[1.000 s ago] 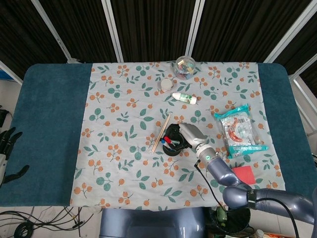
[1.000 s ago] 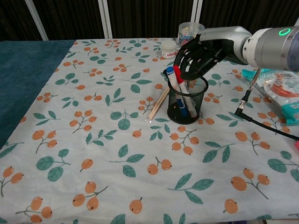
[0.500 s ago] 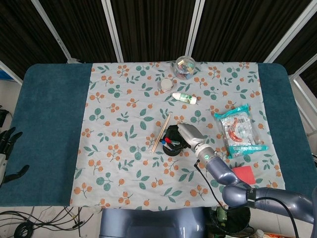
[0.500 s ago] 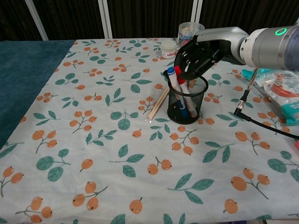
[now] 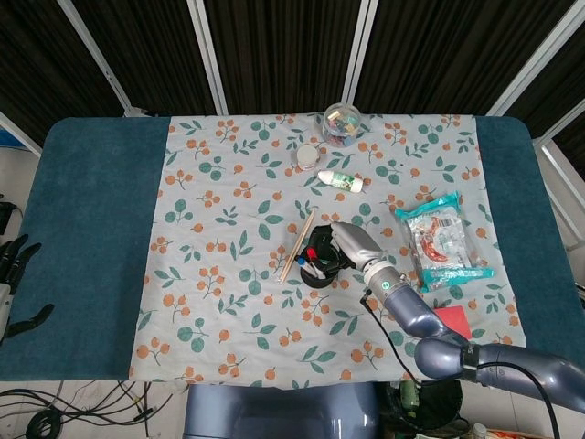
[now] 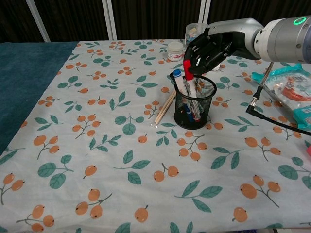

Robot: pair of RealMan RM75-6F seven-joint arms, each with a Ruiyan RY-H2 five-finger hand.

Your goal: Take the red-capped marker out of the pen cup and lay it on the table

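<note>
Pinching red-capped marker [image 6: 188,73] | right robot hand [image 6: 208,50], dark fingers | round black wire-mesh pen cup [image 6: 195,103] | left robot hand [image 5: 13,274] spread

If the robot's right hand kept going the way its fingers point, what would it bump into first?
The right hand points left over the pen cup, holding the red-capped marker. Straight on, probably the blue-capped marker beside it, though depth is unclear.

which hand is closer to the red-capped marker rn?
Right. The right hand grips the red-capped marker at its cap, above the pen cup. The left hand sits off the table's left edge.
</note>
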